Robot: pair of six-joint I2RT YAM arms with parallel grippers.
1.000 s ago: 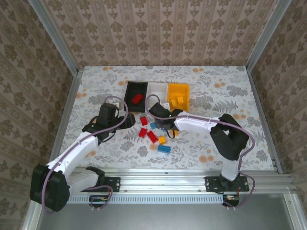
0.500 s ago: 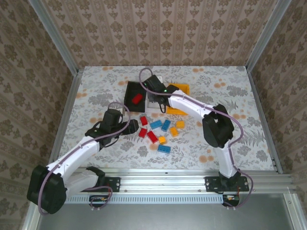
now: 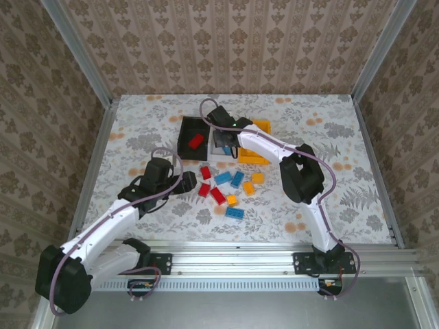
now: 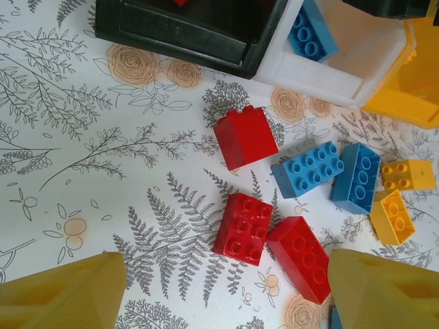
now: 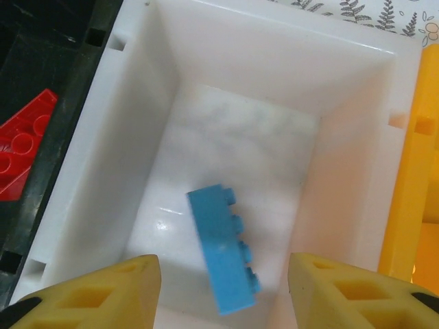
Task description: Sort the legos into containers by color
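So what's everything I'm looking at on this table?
black bin: one, black, left end of a row at the back
white bin: one, white, middle of the row
yellow bin: one, orange-yellow, right end of the row; contents partly hidden
red brick: one, red, inside the black bin
blue brick: one, blue, inside the white bin
loose red bricks: three, red, on the table in front of the bins
loose blue bricks: three, blue, same cluster
loose yellow bricks: three, orange-yellow, same cluster
table: one, floral-patterned top
left end effector: one, open, near the loose red bricks
right end effector: one, open, over the white bin
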